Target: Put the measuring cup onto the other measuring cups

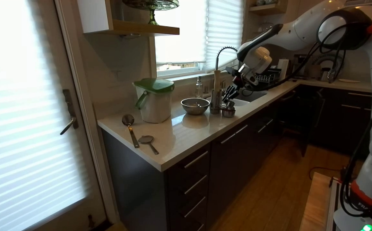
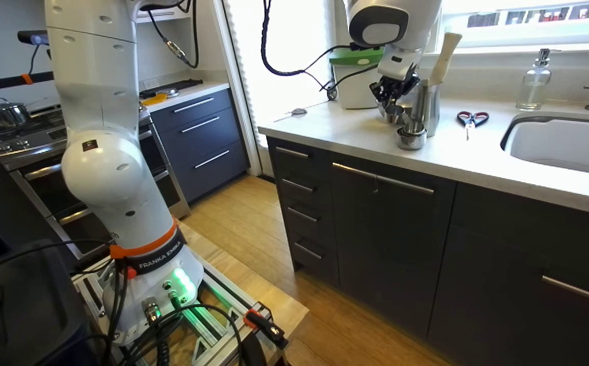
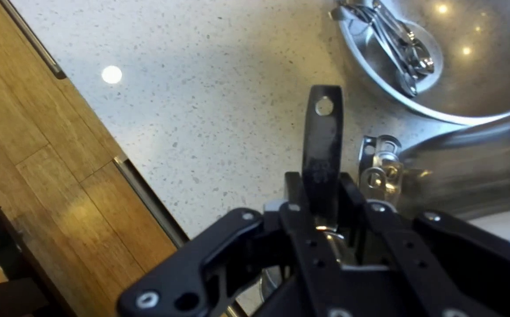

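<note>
My gripper (image 3: pixel 320 181) is shut on the dark, holed handle of the measuring cup (image 3: pixel 323 132) in the wrist view; the cup's bowl is mostly hidden under the fingers. In an exterior view the gripper (image 2: pixel 389 99) is above the counter with the held cup (image 2: pixel 395 114) just below its fingers. The other measuring cups (image 2: pixel 411 138) stand nested on the counter near its front edge, close to the held cup. They also show in an exterior view (image 1: pixel 228 113), right under the gripper (image 1: pixel 227 97). Their handles (image 3: pixel 376 176) show right of the fingers in the wrist view.
A tall metal canister (image 1: pixel 215 102) with a wooden-handled tool stands right beside the nested cups. A metal bowl (image 1: pixel 194 107) with measuring spoons (image 3: pixel 404 57) is near. A green-lidded bin (image 1: pixel 155 104), two scoops (image 1: pixel 130 128), scissors (image 2: pixel 471 121) and a sink (image 2: pixel 574 145) are around.
</note>
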{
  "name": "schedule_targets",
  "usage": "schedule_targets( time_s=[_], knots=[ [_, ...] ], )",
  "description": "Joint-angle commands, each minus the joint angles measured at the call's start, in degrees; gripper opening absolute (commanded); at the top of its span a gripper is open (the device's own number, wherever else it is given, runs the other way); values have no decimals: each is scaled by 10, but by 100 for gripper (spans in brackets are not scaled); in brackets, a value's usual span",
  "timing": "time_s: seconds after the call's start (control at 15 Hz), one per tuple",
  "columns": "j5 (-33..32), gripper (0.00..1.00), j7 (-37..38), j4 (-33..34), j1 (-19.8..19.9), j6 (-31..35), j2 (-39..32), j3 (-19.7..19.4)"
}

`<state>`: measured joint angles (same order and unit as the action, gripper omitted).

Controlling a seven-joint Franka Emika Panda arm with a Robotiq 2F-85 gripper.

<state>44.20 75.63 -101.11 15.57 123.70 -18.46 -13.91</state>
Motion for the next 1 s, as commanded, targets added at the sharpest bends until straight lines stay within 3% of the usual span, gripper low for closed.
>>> schedule_targets(
  time_s=[0.0,0.93],
  knots=[
    [20,5,12,17,8,34,-22,-1],
    [29,5,34,52,21,76,-70,1]
  ],
)
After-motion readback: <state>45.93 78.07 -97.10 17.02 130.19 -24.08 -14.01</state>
